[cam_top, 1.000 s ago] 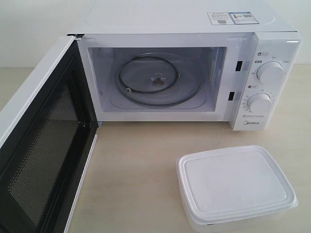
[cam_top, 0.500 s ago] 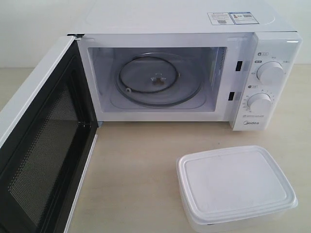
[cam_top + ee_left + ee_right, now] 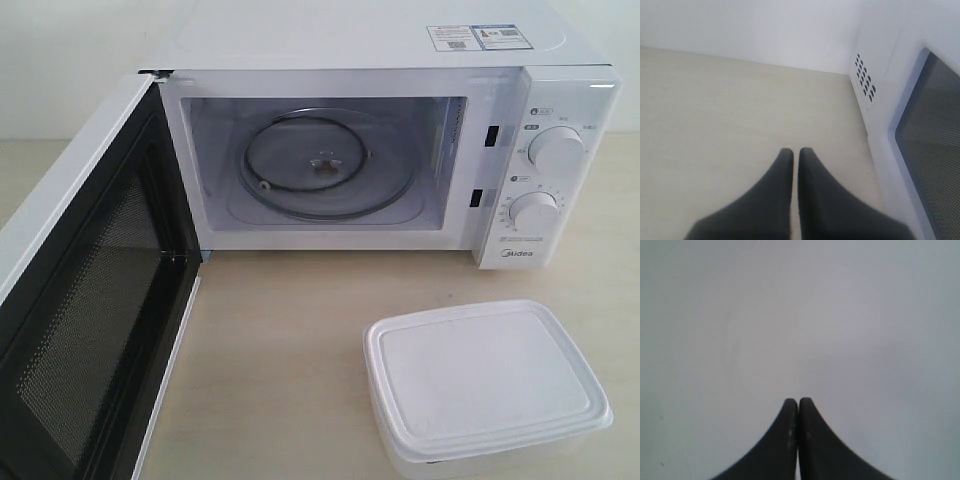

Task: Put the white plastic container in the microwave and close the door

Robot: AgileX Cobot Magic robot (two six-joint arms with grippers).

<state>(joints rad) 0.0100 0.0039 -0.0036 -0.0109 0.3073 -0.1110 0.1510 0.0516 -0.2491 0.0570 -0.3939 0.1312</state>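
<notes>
Now the white plastic container is set on the table at five o'clock from the microwave, the door swung open at nine o'clock, left gripper and right gripper both pinched closed, empty.

Of the robot's body, the two wrist views show the fingers. The left gripper has two fingers of a matte black colour. Each one is broad at the base and becomes narrow in a smooth concave curve, up to a small rounded tip. The inner edges are straight and the surface looks plain and a little soft in the blur. The right gripper has the same black, horn-like pair. Near its tips some tiny pale specks sit along the inner edges, and what they are I cannot tell.
</notes>
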